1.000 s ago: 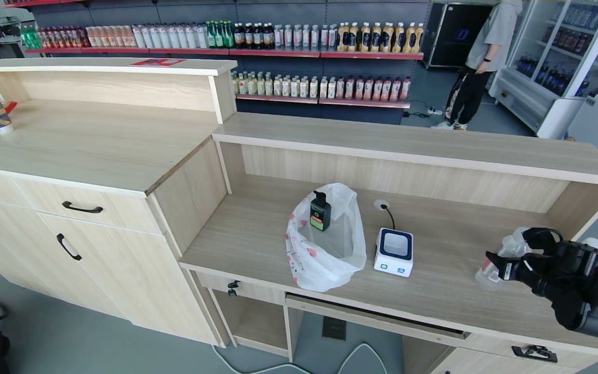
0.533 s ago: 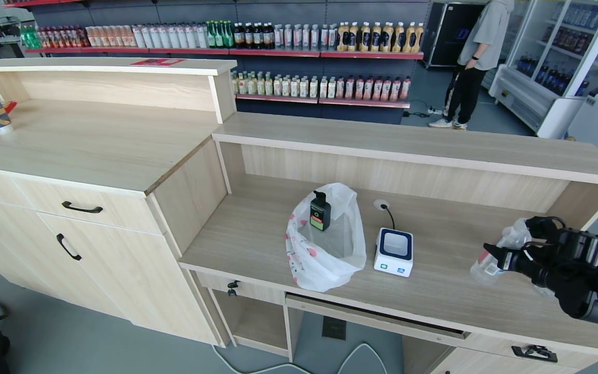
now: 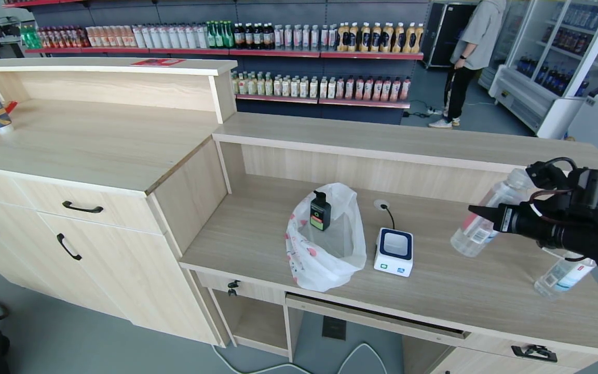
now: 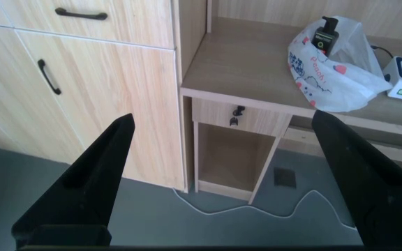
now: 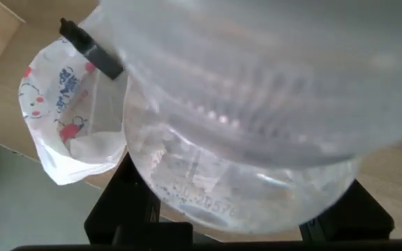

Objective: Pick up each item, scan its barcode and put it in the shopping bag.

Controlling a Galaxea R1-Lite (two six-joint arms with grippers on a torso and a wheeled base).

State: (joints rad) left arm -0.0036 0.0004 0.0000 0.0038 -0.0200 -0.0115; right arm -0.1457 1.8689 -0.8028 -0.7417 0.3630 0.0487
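Above the counter (image 3: 449, 291), clear water bottle (image 3: 478, 224), tilted, in right tool (image 3: 486, 218)

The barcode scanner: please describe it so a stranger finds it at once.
Look at the lower wooden counter. Beside the white shopping bag stands the barcode scanner: a small white box with a dark-framed window on top and a black cable behind.
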